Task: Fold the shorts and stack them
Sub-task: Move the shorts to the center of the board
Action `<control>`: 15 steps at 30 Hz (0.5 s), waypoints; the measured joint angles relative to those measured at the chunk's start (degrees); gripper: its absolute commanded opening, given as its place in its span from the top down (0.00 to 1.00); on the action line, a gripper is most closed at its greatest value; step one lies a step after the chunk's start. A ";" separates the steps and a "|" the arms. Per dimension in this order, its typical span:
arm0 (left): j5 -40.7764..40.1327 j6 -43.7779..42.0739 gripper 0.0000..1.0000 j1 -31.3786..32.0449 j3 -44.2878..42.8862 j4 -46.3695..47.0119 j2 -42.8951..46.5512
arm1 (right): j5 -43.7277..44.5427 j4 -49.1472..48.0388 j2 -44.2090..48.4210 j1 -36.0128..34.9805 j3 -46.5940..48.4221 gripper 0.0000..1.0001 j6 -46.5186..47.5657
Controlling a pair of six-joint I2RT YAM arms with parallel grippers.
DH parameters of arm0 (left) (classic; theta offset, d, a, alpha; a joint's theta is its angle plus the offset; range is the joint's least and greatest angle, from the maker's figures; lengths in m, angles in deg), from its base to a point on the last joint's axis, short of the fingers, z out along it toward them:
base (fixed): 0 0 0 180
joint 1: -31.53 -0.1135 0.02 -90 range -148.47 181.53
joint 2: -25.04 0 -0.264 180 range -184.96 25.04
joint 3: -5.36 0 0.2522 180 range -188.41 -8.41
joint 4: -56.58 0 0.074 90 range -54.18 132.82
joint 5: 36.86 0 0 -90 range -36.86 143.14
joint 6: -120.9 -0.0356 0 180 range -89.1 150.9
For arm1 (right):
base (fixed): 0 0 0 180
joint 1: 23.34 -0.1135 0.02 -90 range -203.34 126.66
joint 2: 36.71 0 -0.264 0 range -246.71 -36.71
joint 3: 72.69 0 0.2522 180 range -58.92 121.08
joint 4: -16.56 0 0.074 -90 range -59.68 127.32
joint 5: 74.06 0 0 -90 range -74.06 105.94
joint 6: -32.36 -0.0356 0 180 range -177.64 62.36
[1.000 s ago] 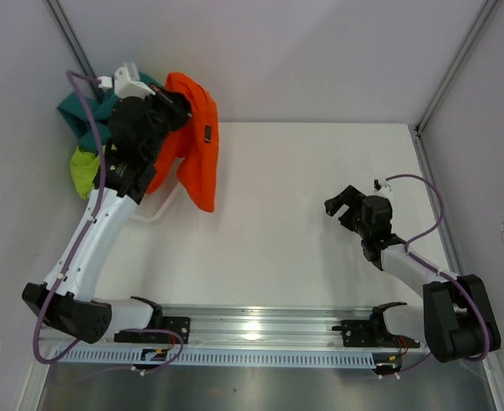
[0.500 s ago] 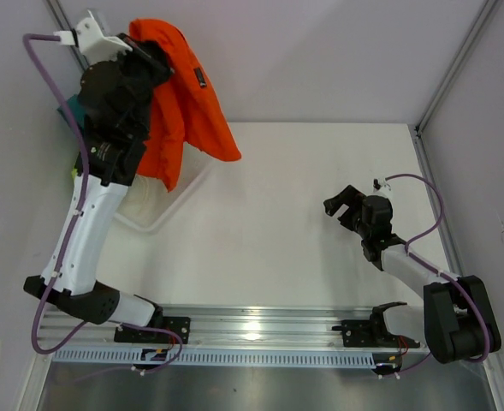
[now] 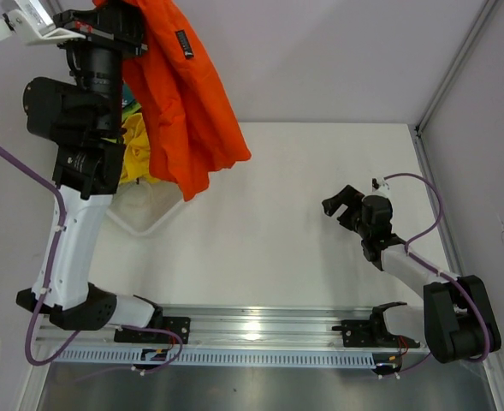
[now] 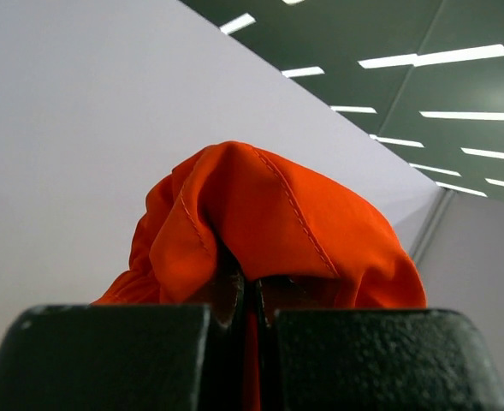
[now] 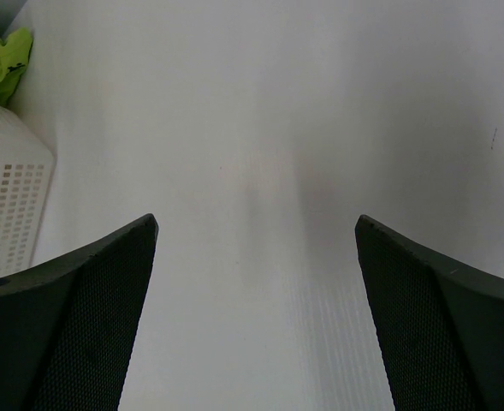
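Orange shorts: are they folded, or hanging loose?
Hanging loose, not folded: the left fingers pinch a bunch of the orange shorts, which dangle crumpled above the table.

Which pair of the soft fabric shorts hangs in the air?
The bright orange fabric shorts: the left gripper is shut on them and they hang above the table, while the yellow fabric shorts lie low at the white plastic basket.

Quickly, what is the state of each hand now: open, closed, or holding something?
Left hand: closed on the orange shorts, which hang from it.
Right hand: open, holding nothing.
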 measured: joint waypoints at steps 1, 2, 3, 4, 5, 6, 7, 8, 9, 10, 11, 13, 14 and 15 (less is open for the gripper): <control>1.27 1.05 1.00 0.00 1.11 0.39 0.74 | -0.13 -0.02 -0.04 0.00 0.02 0.02 0.00; 2.49 2.32 1.00 0.00 3.02 0.50 2.05 | -0.24 -0.02 -0.09 0.00 0.09 0.02 0.02; 3.78 3.61 1.00 0.00 6.03 0.96 3.63 | -0.26 -0.07 -0.11 0.00 0.11 0.02 0.02; 4.98 5.16 1.00 0.02 10.56 2.36 6.10 | -0.24 -0.07 -0.11 0.00 0.11 0.02 0.00; 5.97 6.51 1.00 0.04 14.05 2.67 8.07 | -0.22 -0.09 -0.11 0.00 0.11 0.02 0.00; 7.54 8.15 1.00 0.09 18.71 3.96 10.38 | -0.20 -0.07 -0.11 0.00 0.11 0.02 0.00; 9.03 9.81 1.00 0.22 22.88 4.85 12.41 | -0.02 -0.02 -0.07 0.00 0.11 0.02 0.00; 10.51 11.39 1.00 0.59 26.29 5.38 13.88 | 0.24 0.02 0.04 0.00 0.11 0.02 0.00; 12.02 12.85 1.00 1.09 29.35 6.40 14.91 | 0.55 0.04 0.24 0.00 0.11 0.02 0.00; 13.49 14.12 1.00 1.88 31.93 7.21 15.37 | 0.87 0.07 0.48 0.00 0.11 0.02 0.00; 14.64 15.34 1.00 3.06 34.56 8.41 15.72 | 1.22 0.11 0.83 0.00 0.11 0.02 0.00; 16.41 16.79 1.00 6.71 38.84 9.53 15.47 | 1.84 0.24 1.62 0.00 0.11 0.02 0.00; 17.11 16.94 1.00 8.87 40.89 10.36 15.08 | 2.14 0.31 2.03 0.00 0.11 0.02 0.00; 17.40 16.83 1.00 11.41 42.71 10.71 14.40 | 2.49 0.35 2.45 0.00 0.09 0.02 0.00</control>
